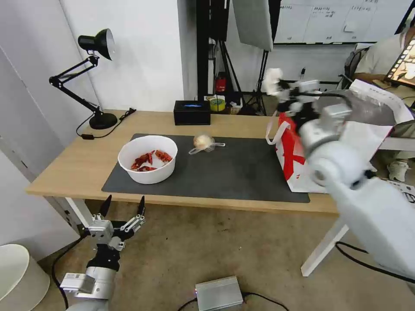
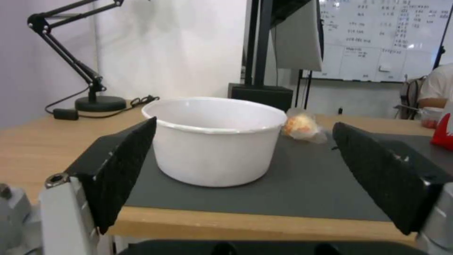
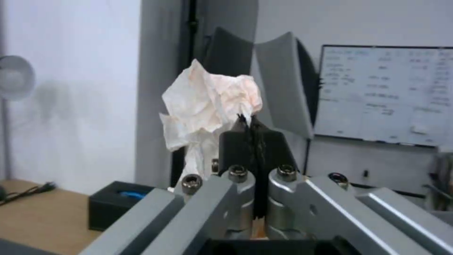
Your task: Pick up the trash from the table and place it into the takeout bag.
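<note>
Right gripper (image 3: 249, 122) only pinches a corner of the tissue (image 3: 207, 102) above the bag (image 1: 298, 160), so it might slip out and miss; left gripper (image 1: 123, 205) waits wide open in front of the bowl.

Count: 1 white bowl (image 1: 148, 159) of shells just ahead of the left gripper (image 1: 123, 204), 1 wrapped lump (image 1: 203, 141) beyond it, 1 crumpled tissue (image 3: 207, 102) pinched in the right gripper (image 3: 246, 118), 1 takeout bag (image 1: 298, 160) below that gripper. Shell pieces: several, can't count.
</note>
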{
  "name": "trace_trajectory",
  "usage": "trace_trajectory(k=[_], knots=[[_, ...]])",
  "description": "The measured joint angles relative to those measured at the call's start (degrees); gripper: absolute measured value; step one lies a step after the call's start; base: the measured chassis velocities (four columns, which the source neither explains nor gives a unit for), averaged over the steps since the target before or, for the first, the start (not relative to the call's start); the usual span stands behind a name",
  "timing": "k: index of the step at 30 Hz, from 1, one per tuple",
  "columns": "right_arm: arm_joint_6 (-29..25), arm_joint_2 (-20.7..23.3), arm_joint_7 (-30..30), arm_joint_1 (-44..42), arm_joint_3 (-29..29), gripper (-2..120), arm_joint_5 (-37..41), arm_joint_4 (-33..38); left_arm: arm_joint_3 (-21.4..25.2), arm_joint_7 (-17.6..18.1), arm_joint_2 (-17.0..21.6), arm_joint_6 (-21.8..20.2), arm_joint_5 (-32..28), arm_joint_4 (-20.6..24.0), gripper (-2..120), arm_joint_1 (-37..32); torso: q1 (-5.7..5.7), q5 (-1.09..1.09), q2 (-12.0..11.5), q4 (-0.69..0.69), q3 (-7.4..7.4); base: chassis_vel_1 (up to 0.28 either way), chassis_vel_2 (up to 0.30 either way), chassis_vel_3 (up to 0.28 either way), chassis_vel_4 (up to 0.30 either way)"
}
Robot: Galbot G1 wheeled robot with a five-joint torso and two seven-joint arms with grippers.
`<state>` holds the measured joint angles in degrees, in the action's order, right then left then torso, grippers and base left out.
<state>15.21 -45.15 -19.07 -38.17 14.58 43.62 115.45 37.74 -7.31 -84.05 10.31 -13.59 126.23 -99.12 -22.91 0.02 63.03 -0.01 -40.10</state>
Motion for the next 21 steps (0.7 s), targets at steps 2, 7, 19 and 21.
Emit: trace_trajectory(k=[2, 7, 19, 21], knots=[[-0.2, 0.7, 0.03, -1.79, 2.74, 0, 0.67, 0.23, -0.2, 0.0, -0.24, 0.0, 0.26, 0.0, 100, -0.16, 0.0, 0.0, 0.0, 0.0, 0.0, 0.0, 0.0, 0.0, 0.0], [-0.36, 0.47, -1.54, -4.62, 9.0, 0, 2.01, -0.98, -0.39, -0.05, -0.37, 0.05, 0.46, 0.14, 100, -0.48, 0.0, -0.01, 0.0, 0.01, -0.01, 0.0, 0.0, 0.0, 0.0], [5.12, -1.64, -14.24, -6.54, 13.99, 0, 13.18, -2.59, -0.33, -0.14, -0.72, 0.92, 1.65, 0.61, 100, -1.02, -0.01, -0.01, -0.01, 0.01, -0.01, 0.0, 0.0, 0.0, 0.0], [7.4, -1.69, -18.9, -5.51, 14.0, 0, 17.71, -2.75, -0.57, -0.2, -1.08, 1.18, 1.96, 0.65, 100, -1.17, -0.01, -0.02, -0.01, 0.02, -0.01, 0.0, 0.0, 0.0, 0.0]])
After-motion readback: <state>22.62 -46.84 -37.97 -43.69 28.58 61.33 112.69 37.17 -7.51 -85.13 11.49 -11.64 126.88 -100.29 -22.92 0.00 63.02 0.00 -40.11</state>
